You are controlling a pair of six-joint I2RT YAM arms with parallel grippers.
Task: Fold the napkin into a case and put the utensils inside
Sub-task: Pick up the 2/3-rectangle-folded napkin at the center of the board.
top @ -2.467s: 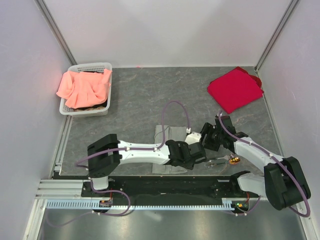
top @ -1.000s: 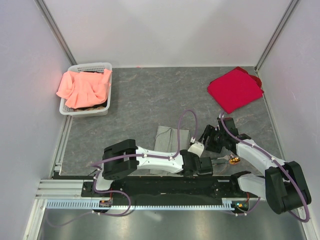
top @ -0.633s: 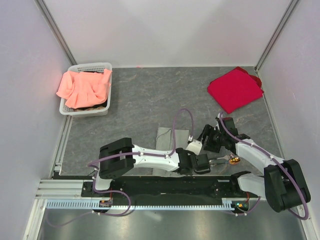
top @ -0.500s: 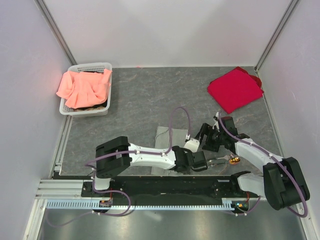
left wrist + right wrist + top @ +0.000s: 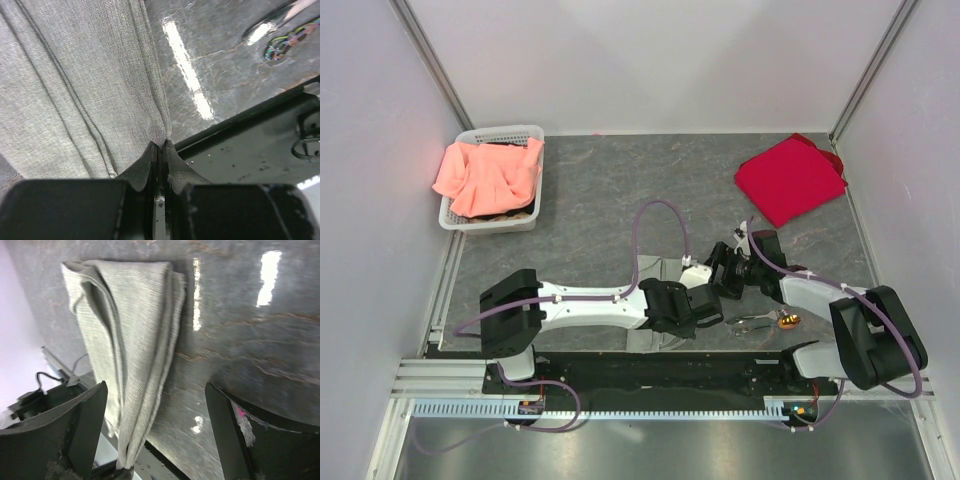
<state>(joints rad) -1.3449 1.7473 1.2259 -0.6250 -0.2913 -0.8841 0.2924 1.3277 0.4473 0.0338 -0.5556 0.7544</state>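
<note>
The grey-green napkin (image 5: 653, 268) lies folded into a long strip near the table's front edge, largely under my left arm. My left gripper (image 5: 704, 304) is shut on the strip's near right corner, and the left wrist view shows the napkin (image 5: 75, 90) pinched between the jaws of the gripper (image 5: 161, 145). My right gripper (image 5: 722, 268) hovers open at the right edge of the strip; in the right wrist view its fingers (image 5: 85, 425) stand wide on either side of the napkin (image 5: 132, 350). The utensils (image 5: 760, 322), with an orange-brown end, lie to the right, and a spoon bowl (image 5: 262, 32) shows there.
A white basket (image 5: 535, 131) holding a salmon-orange cloth (image 5: 485, 175) stands at the back left. A red cloth (image 5: 788, 178) lies at the back right. A black rail (image 5: 650, 372) runs along the table's front edge, close to the napkin's near end.
My left gripper has shut on the napkin's near corner and drawn back to the left with it. My right gripper has opened wider and shifted left toward the napkin.
</note>
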